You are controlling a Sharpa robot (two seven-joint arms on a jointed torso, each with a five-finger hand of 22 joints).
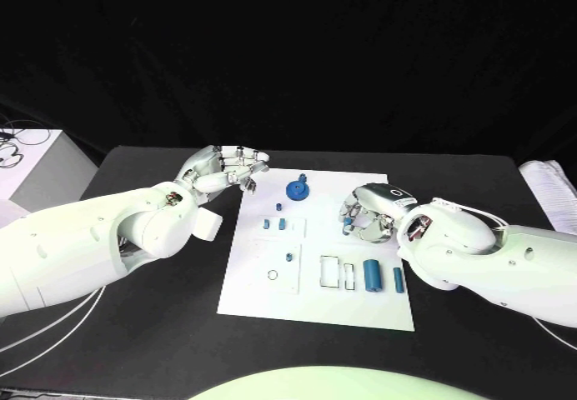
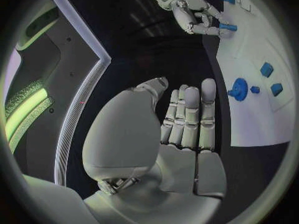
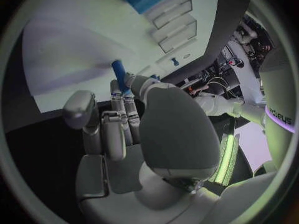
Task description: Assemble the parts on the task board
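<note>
The white task board (image 1: 315, 287) lies mid-table. My right hand (image 1: 375, 213) hovers over its right edge and pinches a small blue cylinder (image 1: 350, 223) at its fingertips; the right wrist view shows that cylinder (image 3: 119, 73) sticking out past the fingers (image 3: 118, 109) above the board (image 3: 74, 45). My left hand (image 1: 228, 172) is at the board's far left corner with fingers apart and nothing in it; its straight fingers (image 2: 187, 117) show beside the board (image 2: 255, 124). A round blue part (image 1: 297, 194) stands near the far edge. Two blue cylinders (image 1: 374, 273) lie at the near right.
Small blue pieces (image 1: 274, 223) and a thin ring (image 1: 273, 273) lie on the board's left half, with outlined slots (image 1: 331, 271) beside the cylinders. A white box (image 1: 48, 167) stands off the table's left edge and a white cloth (image 1: 553, 187) at its right.
</note>
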